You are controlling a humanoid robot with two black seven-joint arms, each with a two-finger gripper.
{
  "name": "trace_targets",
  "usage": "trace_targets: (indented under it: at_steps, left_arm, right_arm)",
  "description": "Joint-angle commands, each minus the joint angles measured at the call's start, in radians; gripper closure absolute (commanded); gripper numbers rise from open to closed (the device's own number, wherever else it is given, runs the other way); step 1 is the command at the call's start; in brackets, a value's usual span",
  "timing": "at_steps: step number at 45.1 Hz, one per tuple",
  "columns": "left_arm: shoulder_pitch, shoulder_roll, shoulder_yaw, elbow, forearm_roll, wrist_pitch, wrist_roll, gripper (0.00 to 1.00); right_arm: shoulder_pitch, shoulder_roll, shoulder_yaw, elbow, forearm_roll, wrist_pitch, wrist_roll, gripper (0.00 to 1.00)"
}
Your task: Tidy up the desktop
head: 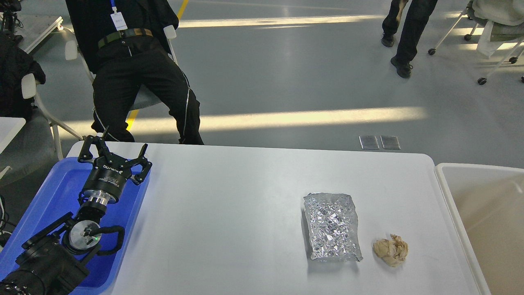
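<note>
The white desktop (pixel 229 213) fills the middle of the head view. A crinkled silver foil bag (pixel 331 226) lies flat on its right half. A crumpled beige paper ball (pixel 391 249) lies just right of the bag, near the front. My left gripper (pixel 120 150) is open and empty, held over the far end of the blue tray at the table's left edge, far from both items. My right gripper is out of view.
A blue plastic tray (pixel 61 192) sits at the left under my left arm. A cream-coloured bin (pixel 487 221) stands against the table's right edge. A person in black (pixel 135 69) sits just beyond the far left edge; another stands far back.
</note>
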Motion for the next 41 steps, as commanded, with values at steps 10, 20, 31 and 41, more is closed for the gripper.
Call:
trace_targets:
  at_steps: [10, 20, 31, 41]
  left_arm:
    - [0.002, 0.0, 0.0, 0.0, 0.0, 0.0, 0.0, 0.0]
    - [0.002, 0.0, 0.0, 0.001, 0.0, 0.0, 0.0, 0.0]
    - [0.002, 0.0, 0.0, 0.001, 0.0, 0.0, -0.001, 0.0]
    - [0.002, 0.0, 0.0, 0.0, 0.0, 0.0, 0.0, 0.0]
  right_arm:
    - [0.062, -0.081, 0.182, 0.177, -0.027, 0.1, 0.01, 0.0]
    - [-0.028, -0.276, 0.505, 0.614, -0.061, 0.113, 0.077, 0.0]
    - [-0.188, -0.18, 0.75, 0.866, -0.332, 0.093, 0.269, 0.0]
    - [-0.281, 0.13, 0.947, 0.93, -0.693, 0.011, 0.279, 0.0]
